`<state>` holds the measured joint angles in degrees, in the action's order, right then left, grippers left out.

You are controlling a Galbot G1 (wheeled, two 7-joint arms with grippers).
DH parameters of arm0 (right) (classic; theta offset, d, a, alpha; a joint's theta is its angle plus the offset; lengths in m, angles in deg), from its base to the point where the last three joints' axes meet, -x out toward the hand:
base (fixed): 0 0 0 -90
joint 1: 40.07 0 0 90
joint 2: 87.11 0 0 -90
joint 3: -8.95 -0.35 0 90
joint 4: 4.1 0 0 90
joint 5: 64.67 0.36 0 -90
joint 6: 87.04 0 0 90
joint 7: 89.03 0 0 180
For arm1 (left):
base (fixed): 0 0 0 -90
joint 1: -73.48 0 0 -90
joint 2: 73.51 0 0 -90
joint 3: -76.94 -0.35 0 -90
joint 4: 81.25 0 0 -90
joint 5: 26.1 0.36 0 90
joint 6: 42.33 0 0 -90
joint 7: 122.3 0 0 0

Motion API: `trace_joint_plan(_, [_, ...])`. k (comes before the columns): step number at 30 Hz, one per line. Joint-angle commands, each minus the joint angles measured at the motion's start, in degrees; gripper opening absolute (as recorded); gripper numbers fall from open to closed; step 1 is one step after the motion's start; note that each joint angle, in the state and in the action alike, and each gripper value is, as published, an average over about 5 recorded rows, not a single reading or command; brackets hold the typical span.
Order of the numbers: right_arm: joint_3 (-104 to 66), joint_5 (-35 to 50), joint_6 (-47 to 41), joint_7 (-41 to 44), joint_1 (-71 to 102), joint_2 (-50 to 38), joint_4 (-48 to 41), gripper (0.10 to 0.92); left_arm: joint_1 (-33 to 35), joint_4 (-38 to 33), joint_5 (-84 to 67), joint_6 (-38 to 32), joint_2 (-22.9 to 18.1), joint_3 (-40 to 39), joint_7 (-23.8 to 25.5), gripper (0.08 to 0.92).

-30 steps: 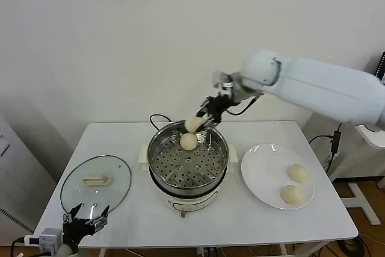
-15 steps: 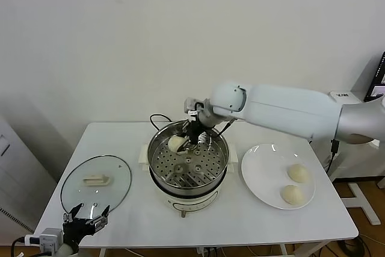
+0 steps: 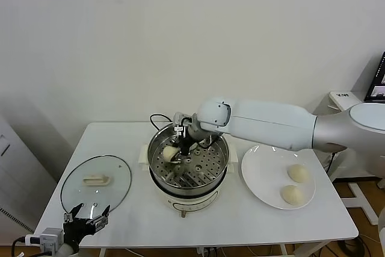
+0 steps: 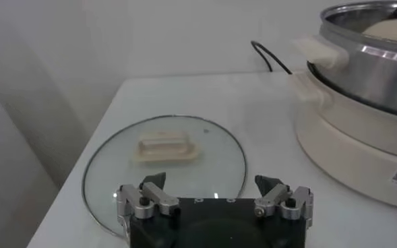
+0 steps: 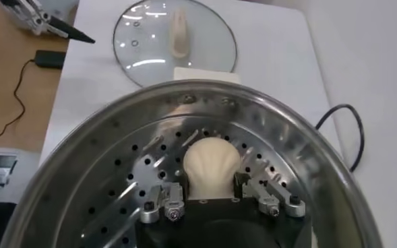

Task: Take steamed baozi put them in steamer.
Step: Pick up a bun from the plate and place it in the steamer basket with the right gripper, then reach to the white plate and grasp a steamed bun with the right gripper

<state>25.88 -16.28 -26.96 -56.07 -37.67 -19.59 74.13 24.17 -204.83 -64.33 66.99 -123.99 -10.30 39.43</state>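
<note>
The steamer (image 3: 157,176) stands mid-table, a steel pot on a cream base. My right gripper (image 3: 175,147) reaches down inside it, shut on a cream-white baozi (image 3: 169,152) held low over the left of the perforated tray. In the right wrist view the baozi (image 5: 211,164) sits between the fingers (image 5: 176,186) just above the tray (image 5: 127,178). Two more baozi (image 3: 297,173) (image 3: 292,194) lie on the white plate (image 3: 260,176) to the right. A fourth baozi is hidden. My left gripper (image 3: 84,216) is open and empty at the front left edge.
A glass lid (image 3: 96,182) with a white handle lies flat on the table's left; it also shows in the left wrist view (image 4: 164,158) and the right wrist view (image 5: 174,40). A black cord (image 3: 157,118) runs behind the steamer (image 4: 367,87).
My right gripper has carried the baozi from above the steamer's back rim down and to the left, into the pot. The left arm has not moved.
</note>
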Motion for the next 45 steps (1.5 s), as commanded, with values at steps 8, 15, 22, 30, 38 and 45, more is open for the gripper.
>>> trace_joint_plan(8, [-1.7,0.8,0.7,3.7,-3.4,-2.2,-0.1,0.689,-0.3,0.1,0.0,0.1,0.0,-0.3,0.0,0.823])
trace_joint_plan(15, [2.2,-3.5,6.4,20.2,-15.7,-13.4,2.3,0.818,-0.6,0.0,-0.1,0.2,0.2,-0.2,0.0,0.823])
trace_joint_plan(22, [9.3,-14.0,17.1,34.2,-26.2,-25.0,3.1,0.823,-0.6,0.0,-0.1,0.1,0.3,-0.2,0.0,0.823])
trace_joint_plan(30, [12.3,-24.3,24.5,39.0,-25.0,-36.3,4.0,0.823,-0.5,-0.2,-0.3,0.0,0.4,0.2,0.0,0.823])
trace_joint_plan(38, [-0.5,-36.8,28.5,39.1,-5.8,-41.0,2.3,0.823,-0.2,-0.3,-0.4,0.0,0.7,0.5,-0.1,0.823])
trace_joint_plan(45, [-12.5,-42.0,30.4,38.5,8.3,-41.0,0.2,0.823,-0.3,-0.2,-0.4,0.0,1.2,0.5,-0.1,0.823])
